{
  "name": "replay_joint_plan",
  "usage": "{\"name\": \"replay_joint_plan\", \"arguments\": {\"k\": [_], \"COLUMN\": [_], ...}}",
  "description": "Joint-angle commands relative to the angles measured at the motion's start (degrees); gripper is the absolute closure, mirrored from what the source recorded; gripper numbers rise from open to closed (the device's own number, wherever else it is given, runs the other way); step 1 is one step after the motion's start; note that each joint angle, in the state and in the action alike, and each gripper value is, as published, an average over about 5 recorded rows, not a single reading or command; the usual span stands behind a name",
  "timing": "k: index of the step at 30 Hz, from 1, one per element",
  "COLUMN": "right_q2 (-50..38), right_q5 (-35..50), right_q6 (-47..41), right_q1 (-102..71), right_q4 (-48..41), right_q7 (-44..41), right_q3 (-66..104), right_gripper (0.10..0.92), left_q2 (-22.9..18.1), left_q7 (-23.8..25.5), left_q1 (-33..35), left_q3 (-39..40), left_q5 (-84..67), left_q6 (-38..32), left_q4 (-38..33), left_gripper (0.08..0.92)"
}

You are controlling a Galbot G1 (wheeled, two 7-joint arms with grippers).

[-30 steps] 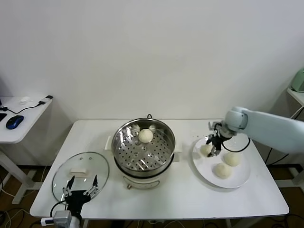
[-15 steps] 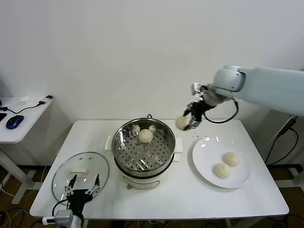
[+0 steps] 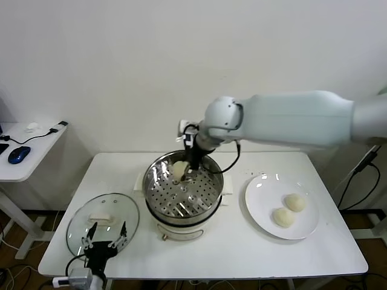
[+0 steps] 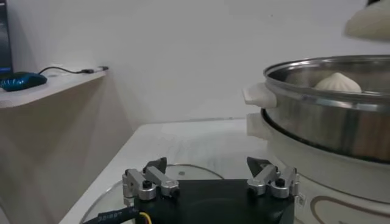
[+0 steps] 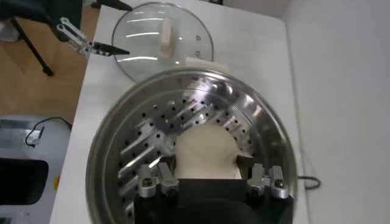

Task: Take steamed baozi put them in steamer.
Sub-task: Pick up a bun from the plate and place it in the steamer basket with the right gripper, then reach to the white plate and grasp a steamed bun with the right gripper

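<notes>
I have the right claw (image 3: 183, 171) clamped on one steamed baozi (image 5: 205, 152), hanging well above the perforated floor of the steamer (image 3: 158, 194), toward its far rim. I judge this height lets the soft bun clear the steel wall and go down onto the tray without being dropped. In the left wrist view another bun (image 4: 339, 83) already sits inside the pot; from the head view my arm hides it, so I cannot say how close the two are.

Two more buns (image 3: 289, 209) wait on the white plate (image 3: 260, 205) near the worktop's right edge, just beside each other, within easy reach of the same arm.

The left claw (image 3: 104, 241) hangs at the front left corner, fingers apart and holding nothing, over the near edge of the glass lid (image 3: 91, 219), which lies flat on the worktop, off the pot so that the opening is free.

The worktop (image 3: 230, 248) is plain white, the steamer near its middle. Behind is a bare white wall. To the left stands a small side table (image 3: 27, 158) with a blue mouse (image 3: 18, 154) and a cable.
</notes>
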Motion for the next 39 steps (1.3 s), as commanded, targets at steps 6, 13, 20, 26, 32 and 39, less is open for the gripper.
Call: {"name": "replay_joint_plan", "arguments": {"k": [6,13,20,26,32,39], "right_q2": [9.4,10.1,9.5,5.0,-6.9,-24.3], "right_q5": [-4.0,-4.7,-5.2,-8.4,-11.6,-17.3], "right_q6": [-3.0,-2.7,-1.4,5.2,14.0,17.8], "right_q1": [-13.5,-15.4,-14.1,-6.0,4.9,14.1], "right_q4": [-9.8,-13.0,-12.4,-10.0,-6.4,1.0], "right_q7": [6.3,6.3,2.9,-7.6,-18.7,-25.8], "right_q3": [2.4,3.6,4.3,1.4,-3.9,-11.7], "right_gripper": [0.357,0.355,0.27,0.204,0.202,0.203], "left_q2": [-0.1,-0.1,0.0,0.0,-0.3,-0.2], "left_q7": [0.0,0.0,-0.1,0.0,0.0,0.0], "left_q1": [0.2,0.0,0.1,0.4,0.6,0.3], "left_q3": [0.2,0.4,0.3,0.1,0.3,0.4], "left_q5": [0.1,0.2,0.2,0.1,0.3,0.3], "left_q6": [-0.1,0.0,-0.1,0.0,0.1,0.1], "left_q4": [0.1,-0.1,-0.1,-0.6,-1.2,-0.9], "left_gripper": [0.177,0.177,0.177,0.177,0.177,0.177]}}
